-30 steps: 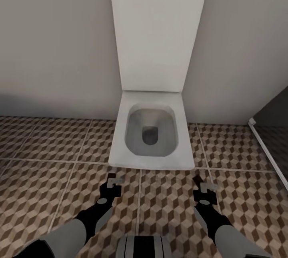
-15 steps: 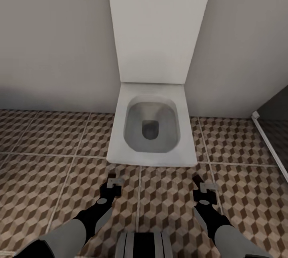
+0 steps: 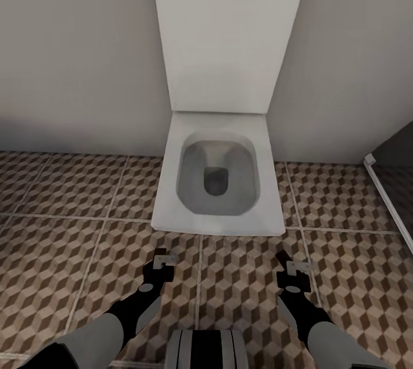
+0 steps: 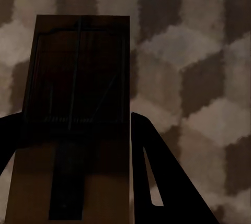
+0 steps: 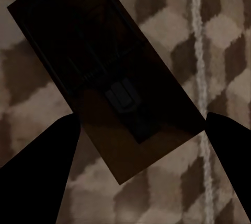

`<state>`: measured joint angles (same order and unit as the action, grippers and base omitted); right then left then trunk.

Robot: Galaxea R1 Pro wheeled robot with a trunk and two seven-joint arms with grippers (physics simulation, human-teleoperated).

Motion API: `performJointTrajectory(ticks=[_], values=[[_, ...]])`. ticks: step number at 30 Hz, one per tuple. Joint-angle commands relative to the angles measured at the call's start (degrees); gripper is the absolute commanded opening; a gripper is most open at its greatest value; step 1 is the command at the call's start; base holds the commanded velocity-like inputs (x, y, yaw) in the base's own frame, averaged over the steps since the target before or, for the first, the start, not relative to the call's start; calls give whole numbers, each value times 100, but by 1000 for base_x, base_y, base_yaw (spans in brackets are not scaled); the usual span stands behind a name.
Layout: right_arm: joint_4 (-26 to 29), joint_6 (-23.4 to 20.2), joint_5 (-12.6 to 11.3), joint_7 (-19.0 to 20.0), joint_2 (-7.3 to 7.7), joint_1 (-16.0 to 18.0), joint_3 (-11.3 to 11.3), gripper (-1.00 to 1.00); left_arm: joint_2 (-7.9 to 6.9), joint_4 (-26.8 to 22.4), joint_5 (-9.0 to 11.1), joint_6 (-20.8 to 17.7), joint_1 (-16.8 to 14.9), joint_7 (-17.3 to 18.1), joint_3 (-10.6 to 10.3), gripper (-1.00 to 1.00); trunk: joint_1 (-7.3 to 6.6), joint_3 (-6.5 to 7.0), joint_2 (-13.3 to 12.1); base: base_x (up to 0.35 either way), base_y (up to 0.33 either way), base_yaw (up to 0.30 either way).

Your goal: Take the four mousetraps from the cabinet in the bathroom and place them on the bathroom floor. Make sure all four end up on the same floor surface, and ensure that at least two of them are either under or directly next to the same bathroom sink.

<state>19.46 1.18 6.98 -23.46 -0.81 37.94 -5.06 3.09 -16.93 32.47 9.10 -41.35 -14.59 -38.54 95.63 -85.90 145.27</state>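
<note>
Carrying one trap in each arm, we stand in front of a white toilet [image 3: 217, 180] with its lid up against the wall, above the bathroom floor [image 3: 69, 254] with the cube pattern. Our left gripper [image 3: 162, 261] has its two dark fingers closed on the sides of a mousetrap [image 4: 78, 114], which stands straight between them in the left wrist view. Our right gripper [image 3: 291, 269] is also closed on a second mousetrap [image 5: 107, 75], but this one sits turned at an angle between the fingers.

We judge that these boards are very light, stiff and thin, so they need only a small force. The flat wood is probably a little slippery, and the tilted one could rotate more or slip out. The best hold is on the long edges, away from the wire [image 4: 77, 72] on top. No sink or cabinet is visible now, so both traps hang over the tiles, not touching them.
</note>
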Motion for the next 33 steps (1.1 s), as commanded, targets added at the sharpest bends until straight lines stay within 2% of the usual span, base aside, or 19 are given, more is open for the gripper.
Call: performJointTrajectory(ticks=[1,17,31,33], values=[[-4,13,58,-1,-7,3,-48,-100,-2,1,32,18,-4,-35,-48,-100,-1,-3,1,0,0,0],[-4,10,58,-1,-7,1,-48,-100,-3,4,32,16,-4,-43,-48,-100,-1,-3,1,0,0,0],[-4,6,62,-1,-7,3,-48,-100,-15,5,33,13,-4,-30,-48,-100,35,-313,20,0,0,0],[-4,5,68,-1,-7,3,-48,-100,-16,5,33,13,-4,-32,-48,-100,35,-313,20,0,0,0]])
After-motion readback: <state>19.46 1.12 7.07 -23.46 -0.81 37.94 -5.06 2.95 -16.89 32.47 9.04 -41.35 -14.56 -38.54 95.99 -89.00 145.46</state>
